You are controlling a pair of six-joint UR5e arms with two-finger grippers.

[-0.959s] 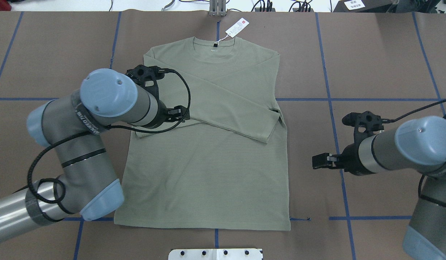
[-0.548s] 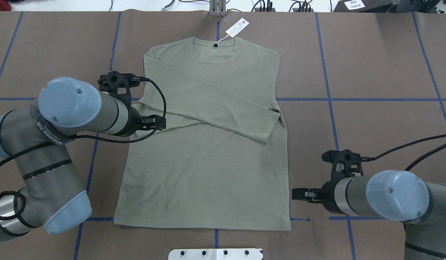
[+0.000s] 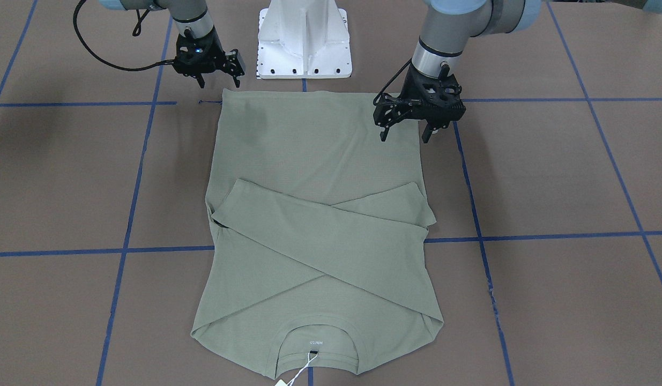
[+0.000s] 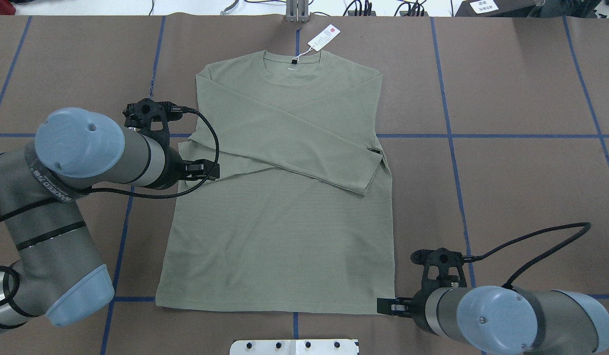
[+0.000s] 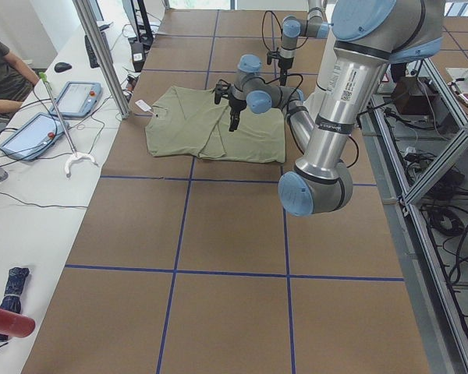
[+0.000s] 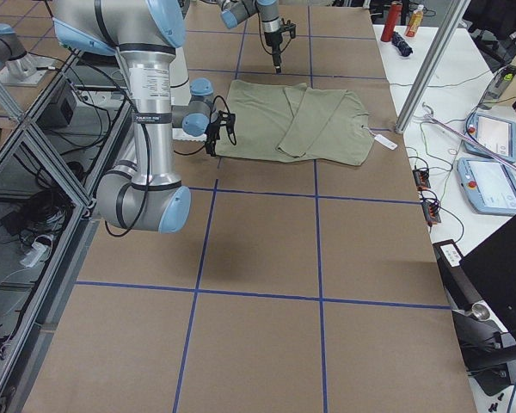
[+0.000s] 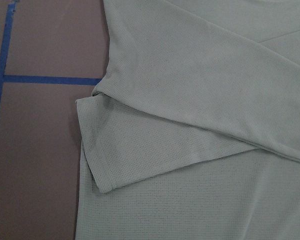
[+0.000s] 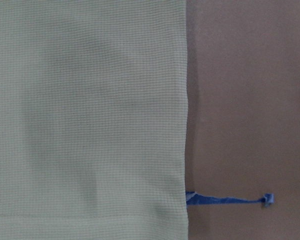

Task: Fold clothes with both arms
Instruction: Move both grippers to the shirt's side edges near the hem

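Lowered since 0.5 s ago, the right gripper (image 3: 219,83) is now hovering by the hem corner of the shirt (image 4: 284,222), jaws apart. The left gripper (image 3: 404,136) is hanging over the shirt's left edge, jaws parted too. The shirt is lying flat on the tabletop (image 4: 506,98), 2 sleeves (image 4: 304,143) crossed.

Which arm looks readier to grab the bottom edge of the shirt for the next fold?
Likely right: the right claw hovers at the bottom corner of the shirt; the left claw is farther up, beside the sleeve cuff.
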